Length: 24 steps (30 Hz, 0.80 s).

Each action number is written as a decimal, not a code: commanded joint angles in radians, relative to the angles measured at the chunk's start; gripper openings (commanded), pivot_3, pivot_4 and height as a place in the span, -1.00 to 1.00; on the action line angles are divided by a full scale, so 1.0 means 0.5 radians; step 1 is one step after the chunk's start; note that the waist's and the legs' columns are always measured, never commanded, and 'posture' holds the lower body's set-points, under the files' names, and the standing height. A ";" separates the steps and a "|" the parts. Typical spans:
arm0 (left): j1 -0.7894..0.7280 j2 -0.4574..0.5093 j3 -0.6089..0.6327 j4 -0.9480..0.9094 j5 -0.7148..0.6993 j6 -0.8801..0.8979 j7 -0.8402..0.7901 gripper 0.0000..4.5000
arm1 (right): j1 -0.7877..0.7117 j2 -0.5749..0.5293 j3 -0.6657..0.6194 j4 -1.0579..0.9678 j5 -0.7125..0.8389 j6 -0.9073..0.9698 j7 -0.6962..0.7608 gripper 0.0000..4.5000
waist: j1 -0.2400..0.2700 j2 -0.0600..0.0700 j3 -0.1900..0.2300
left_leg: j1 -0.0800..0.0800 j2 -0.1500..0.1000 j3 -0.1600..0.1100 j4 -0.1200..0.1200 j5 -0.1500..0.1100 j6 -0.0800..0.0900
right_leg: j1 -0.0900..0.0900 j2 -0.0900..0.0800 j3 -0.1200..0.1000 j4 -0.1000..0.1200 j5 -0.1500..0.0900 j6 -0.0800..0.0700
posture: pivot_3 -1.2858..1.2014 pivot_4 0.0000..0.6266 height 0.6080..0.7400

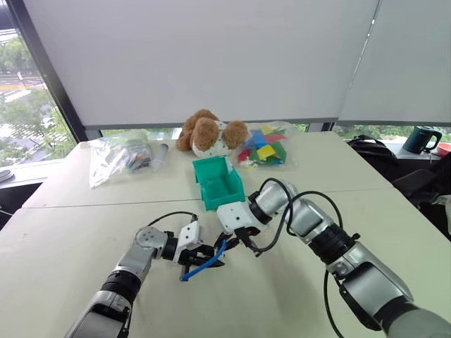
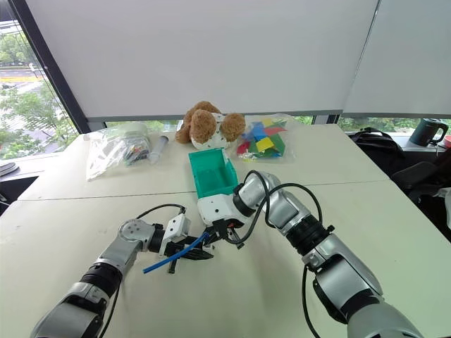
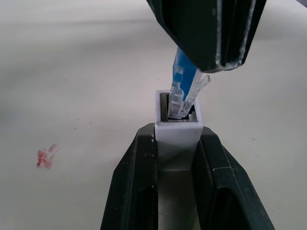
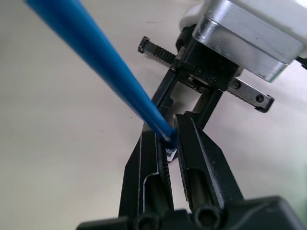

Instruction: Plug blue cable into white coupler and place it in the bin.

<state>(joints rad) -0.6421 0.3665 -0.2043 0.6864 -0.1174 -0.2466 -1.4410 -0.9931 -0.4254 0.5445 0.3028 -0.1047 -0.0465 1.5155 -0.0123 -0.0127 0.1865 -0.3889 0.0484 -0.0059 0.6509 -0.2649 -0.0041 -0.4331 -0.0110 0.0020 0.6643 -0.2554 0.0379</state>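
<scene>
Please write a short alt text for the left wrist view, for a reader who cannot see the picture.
A small white boxy plastic coupler is clamped between the left hand's two black fingers, and the clear plug of the thin bright-blue cable, held from above by the right hand, sits tilted in its dark socket, not fully seated.

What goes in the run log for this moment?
left gripper: shut on coupler | right gripper: shut on cable | plug tip at socket, tilted | bin: waiting

My right fingers (image 4: 192,143) cover the plug end of the cable (image 4: 96,57), and its far end leaves the picture's edge. My left fingers (image 3: 139,182) hide the lower part of the coupler (image 3: 178,136).
</scene>
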 commanded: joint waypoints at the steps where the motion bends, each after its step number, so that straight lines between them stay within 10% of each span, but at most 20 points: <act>1: -0.024 0.021 -0.022 0.002 0.010 -0.031 -0.045 -0.85 | -0.022 0.011 0.055 0.024 -0.001 -0.021 0.102 -1.00 | 0.000 0.000 0.000 | 0.000 0.000 0.000 0.000 0.000 0.000 | 0.000 0.000 0.000 0.000 0.000 0.000 | 0.03 -0.52 1.00; 24: 0.030 0.025 -0.061 -0.105 -0.004 -0.097 -0.103 -0.85 | -0.181 0.038 0.309 0.343 0.140 -0.026 0.198 -1.00 | 0.000 0.000 0.000 | 0.000 0.000 0.000 0.000 0.000 0.000 | 0.000 0.000 0.000 0.000 0.000 0.000 | 0.03 -0.52 1.00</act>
<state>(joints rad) -0.6335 0.3696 -0.2236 0.6676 -0.1091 -0.2933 -1.4701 -1.0977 -0.4090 0.6588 0.4465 -0.0153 -0.0525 1.5857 -0.0123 -0.0125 0.1864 -0.3888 0.0484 -0.0059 0.6508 -0.2649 -0.0041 -0.4330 -0.0112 0.0020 0.6643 -0.2554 0.0378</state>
